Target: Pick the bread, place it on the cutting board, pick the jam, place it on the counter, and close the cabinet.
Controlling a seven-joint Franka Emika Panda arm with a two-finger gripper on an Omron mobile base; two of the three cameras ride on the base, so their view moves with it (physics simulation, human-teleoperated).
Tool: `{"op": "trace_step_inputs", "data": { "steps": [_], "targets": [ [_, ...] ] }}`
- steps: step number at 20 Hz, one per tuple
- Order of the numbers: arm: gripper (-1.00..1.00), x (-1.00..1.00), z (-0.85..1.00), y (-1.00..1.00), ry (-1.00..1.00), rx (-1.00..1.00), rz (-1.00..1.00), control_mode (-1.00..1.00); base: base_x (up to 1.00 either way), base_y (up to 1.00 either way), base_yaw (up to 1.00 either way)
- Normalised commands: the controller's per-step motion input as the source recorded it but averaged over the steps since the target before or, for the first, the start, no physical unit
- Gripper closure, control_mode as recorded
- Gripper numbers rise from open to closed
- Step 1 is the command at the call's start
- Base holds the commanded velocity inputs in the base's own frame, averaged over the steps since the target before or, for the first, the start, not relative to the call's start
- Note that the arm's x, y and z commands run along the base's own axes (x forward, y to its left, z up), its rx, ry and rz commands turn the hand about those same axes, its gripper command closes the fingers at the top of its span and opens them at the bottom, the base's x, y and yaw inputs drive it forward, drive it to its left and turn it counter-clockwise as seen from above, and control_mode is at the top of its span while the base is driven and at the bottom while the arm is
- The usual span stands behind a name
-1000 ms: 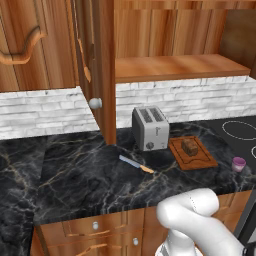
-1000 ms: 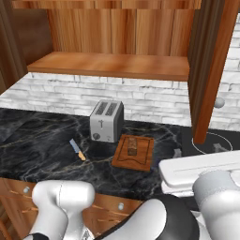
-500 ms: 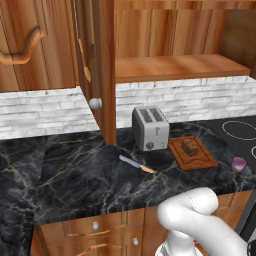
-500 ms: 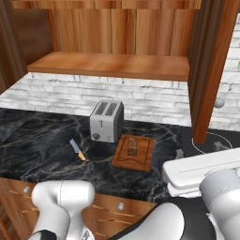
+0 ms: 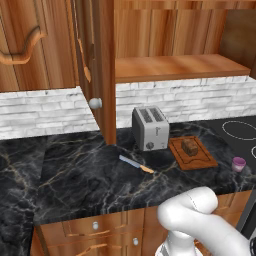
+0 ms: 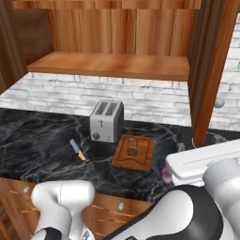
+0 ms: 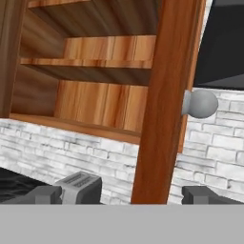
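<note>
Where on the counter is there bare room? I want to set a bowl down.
The black marble counter is bare left of the knife, under the open cabinet door. It is crowded to the right: toaster, cutting board carrying the bread, then the jam.

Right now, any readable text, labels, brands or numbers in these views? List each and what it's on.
None readable.
toaster: plain metal front with a round dial, no brand or marks legible.
jam: no label to be seen on the jar.
cutting board, cabinet and counter: no writing.
</note>
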Motion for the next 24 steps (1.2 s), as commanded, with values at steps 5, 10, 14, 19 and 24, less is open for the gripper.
{"op": "trace_step_inputs", "data": {
  "steps": [5, 10, 14, 19, 24],
  "targets": [
    [-1.0, 0.19, 0.0, -0.06, 0.0, 0.0, 0.04, -1.0, 0.0, 0.0, 0.0],
    [-1.0, 0.05, 0.0, -0.22, 0.0, 0.01, 0.06, -1.0, 0.0, 0.0, 0.0],
    [-1.0, 0.08, 0.0, -0.21, 0.0, 0.01, 0.06, -1.0, 0.0, 0.0, 0.0],
    [-1.0, 0.11, 0.0, -0.14, 0.0, 0.0, 0.05, -1.0, 0.0, 0.0, 0.0],
    [-1.0, 0.06, 0.0, -0.07, 0.0, 0.0, 0.06, -1.0, 0.0, 0.0, 0.0]
  ]
}}
